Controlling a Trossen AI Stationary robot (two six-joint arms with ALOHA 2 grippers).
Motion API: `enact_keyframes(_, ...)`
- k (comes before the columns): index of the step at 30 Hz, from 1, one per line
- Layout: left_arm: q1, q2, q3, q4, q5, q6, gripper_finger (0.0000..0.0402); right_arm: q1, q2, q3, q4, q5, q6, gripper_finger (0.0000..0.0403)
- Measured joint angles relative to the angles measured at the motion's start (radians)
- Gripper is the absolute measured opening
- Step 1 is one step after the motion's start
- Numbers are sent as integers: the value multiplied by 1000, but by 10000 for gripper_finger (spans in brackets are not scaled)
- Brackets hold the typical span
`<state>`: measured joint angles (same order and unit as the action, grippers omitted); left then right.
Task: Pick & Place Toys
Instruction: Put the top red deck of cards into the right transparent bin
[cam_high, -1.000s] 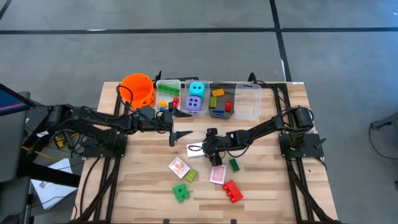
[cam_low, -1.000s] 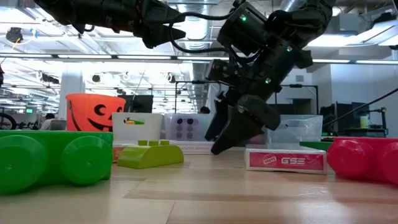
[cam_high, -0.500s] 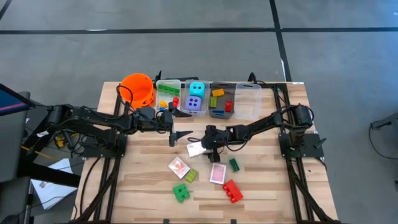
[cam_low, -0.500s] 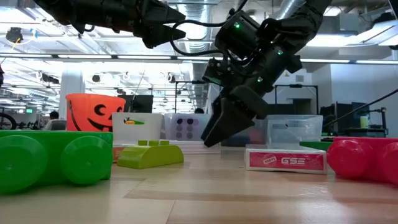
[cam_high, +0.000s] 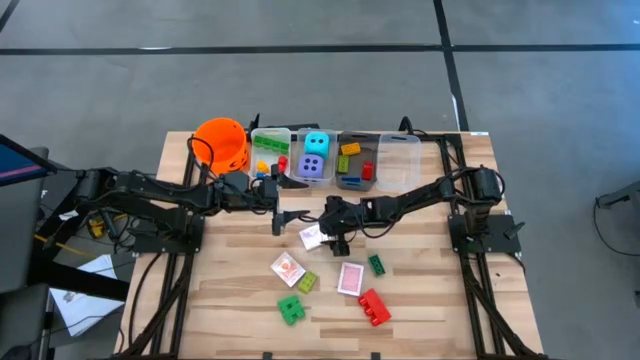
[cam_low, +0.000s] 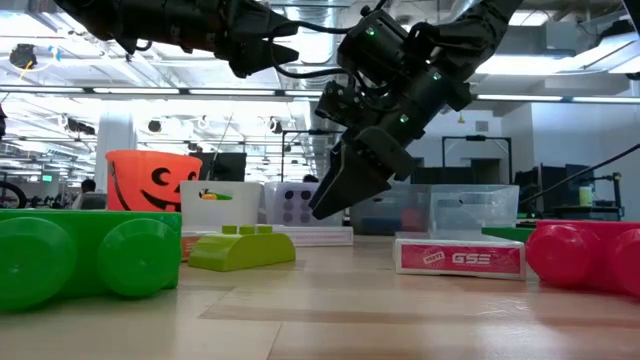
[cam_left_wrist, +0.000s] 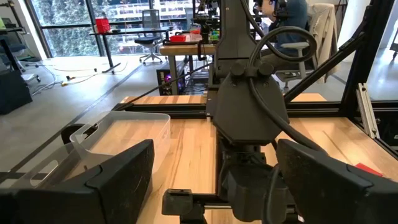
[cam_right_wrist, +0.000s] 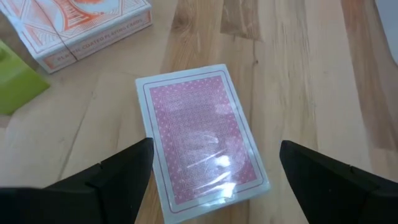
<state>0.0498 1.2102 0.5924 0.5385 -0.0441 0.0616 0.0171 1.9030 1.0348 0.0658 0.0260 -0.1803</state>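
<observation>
Fingers of the right gripper stand spread and empty, angled down over a pink card pack that lies flat on the table near its middle; the right wrist view shows the pack between the two dark fingers, wrapped in clear film, with no contact visible. In the low view this gripper hangs above the wood, tips pointed down and toward the picture's left. Just beside the pack, toward the table's front, lies an orange card box, then a lime brick and a green brick. A second pink pack lies a little to the right, near a small dark-green brick and a red brick. The left gripper hovers with its fingers also spread and empty, close to the bins at the table's back and near the right gripper. Along the back edge stands a row of clear bins: one holds small bricks, the next a cyan die and a purple die, the third more bricks. An orange bucket sits at the left end of the row. The low view shows its pumpkin face behind the green brick.
</observation>
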Motion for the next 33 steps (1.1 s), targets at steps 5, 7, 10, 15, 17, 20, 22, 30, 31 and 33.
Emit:
enact_keyframes(5,0,0,0,-11,0,0,331,-2,0,0,0,-1,-1,343)
enact_keyframes(7,0,0,0,-17,0,0,331,-2,0,0,0,-1,-1,343)
enact_keyframes(10,0,0,0,-36,0,0,331,-3,0,0,0,-3,2,343)
enact_keyframes(15,0,0,0,-44,0,0,331,-16,0,0,0,-75,40,343)
enact_keyframes(17,0,0,0,-44,0,0,331,-21,0,0,0,-100,47,343)
enact_keyframes(20,0,0,0,-44,0,0,331,-27,0,0,-1,-108,48,343)
enact_keyframes(22,0,0,0,-44,0,0,331,-32,0,0,-1,-108,49,343)
enact_keyframes(30,0,0,0,-47,0,0,332,-74,50,22,-14,-126,73,343)
enact_keyframes(31,0,0,0,-47,0,-2,332,-79,70,38,-16,-143,77,343)
enact_keyframes(33,0,0,0,-46,0,-19,332,-85,109,73,-40,-204,84,343)
